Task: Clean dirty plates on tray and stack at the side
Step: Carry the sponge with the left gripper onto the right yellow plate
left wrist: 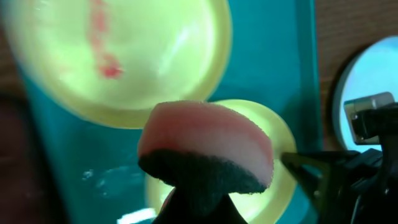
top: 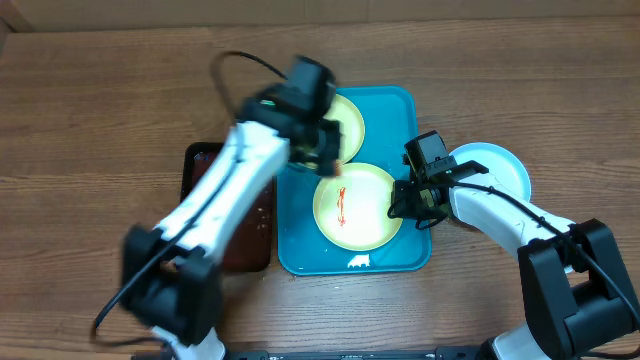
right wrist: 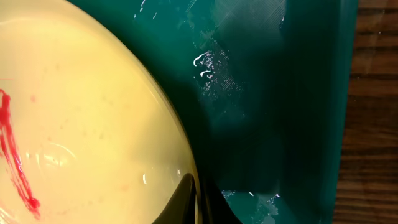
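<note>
Two yellow-green plates occupy turquoise tray (top: pixel 402 108): farther plate (top: pixel 350 122), and nearer plate (top: pixel 365 205), smeared red. Left tool (top: pixel 322 150) clamped on pink sponge (left wrist: pixel 205 140). Right tool (top: pixel 415 200) at nearer plate's rim; closure indeterminate.

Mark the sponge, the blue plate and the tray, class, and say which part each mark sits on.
sponge (left wrist: pixel 205 134): left wrist view, on its pink upper layer.
blue plate (top: pixel 498 167): overhead view, on its uncovered centre.
tray (top: pixel 298 235): overhead view, on bare floor by its left rim.
</note>
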Controlling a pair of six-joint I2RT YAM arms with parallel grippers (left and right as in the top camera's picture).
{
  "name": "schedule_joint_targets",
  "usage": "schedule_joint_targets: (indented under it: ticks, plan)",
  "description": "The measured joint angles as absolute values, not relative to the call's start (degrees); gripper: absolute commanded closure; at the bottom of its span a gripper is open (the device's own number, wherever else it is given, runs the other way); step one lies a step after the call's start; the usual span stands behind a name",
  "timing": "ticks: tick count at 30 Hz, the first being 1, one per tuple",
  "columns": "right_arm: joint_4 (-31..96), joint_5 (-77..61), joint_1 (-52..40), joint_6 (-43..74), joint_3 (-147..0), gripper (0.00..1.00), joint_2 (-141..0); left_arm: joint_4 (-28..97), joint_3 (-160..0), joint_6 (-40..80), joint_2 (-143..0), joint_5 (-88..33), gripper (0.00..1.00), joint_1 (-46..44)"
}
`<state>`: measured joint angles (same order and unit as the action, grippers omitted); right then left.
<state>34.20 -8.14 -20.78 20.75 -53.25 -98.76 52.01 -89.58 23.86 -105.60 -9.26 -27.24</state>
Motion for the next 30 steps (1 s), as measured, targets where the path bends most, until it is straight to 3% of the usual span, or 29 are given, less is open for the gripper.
schedule_joint_targets:
  ticks: [9, 23, 30]
  plan:
    - [35.1, -8.3, -20.8, 20.7, -53.5, 0.96, -98.9, 48.8, -88.6, 31.5, -122.2, -11.3, 0.96, -34.5]
    - [35.6, -8.6, -20.9, 20.7, -53.6, 0.96, -99.0, 57.0, -89.3, 36.2, -122.4, -6.6, 0.96, -29.0]
    - [35.5, -8.6, -20.9, 20.8, -53.6, 0.96, -99.0, 50.5, -89.1, 32.6, -122.6, -11.2, 0.96, -29.4]
